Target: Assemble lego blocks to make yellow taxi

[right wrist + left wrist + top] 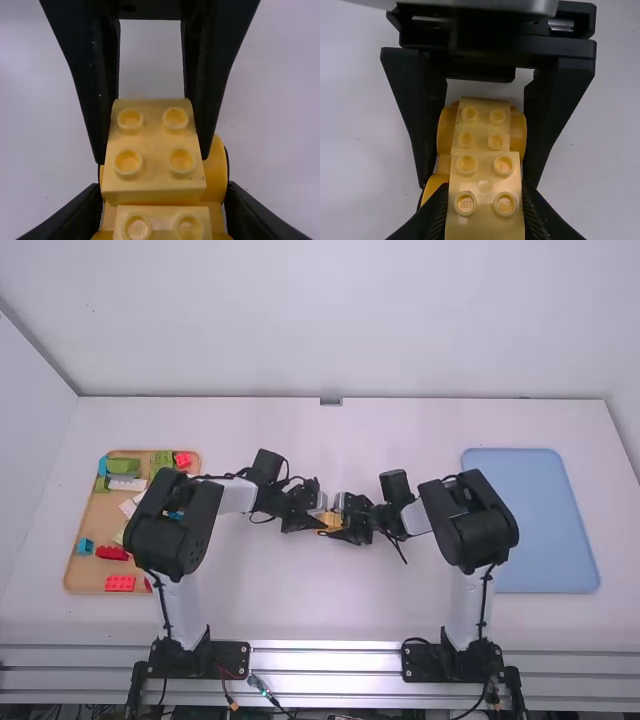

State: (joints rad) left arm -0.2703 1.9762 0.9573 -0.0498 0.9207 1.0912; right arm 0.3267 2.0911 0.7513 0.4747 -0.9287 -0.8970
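Looks mostly built imo: body (481,134) is together mid-worktop (330,605), block (485,172) at its end, can't tell if it's seated. Left tool (484,197) pinches block, right tool (164,192) grips body. Probably just pressing and checking left.

At the near end of the left wrist view, the two black fingers of the left gripper (320,521) press on either side of a square, pale-yellow plastic block with four round studs (485,210), which stands higher than the yellow studded plastic piece (481,135) just beyond it. Deeper yellow, rounded plastic parts (518,134) bulge out on both sides of that lower piece, and the black, tapering fingers of the right gripper (341,522) stand one along each side of them, over a plain whitish tabletop (360,150).
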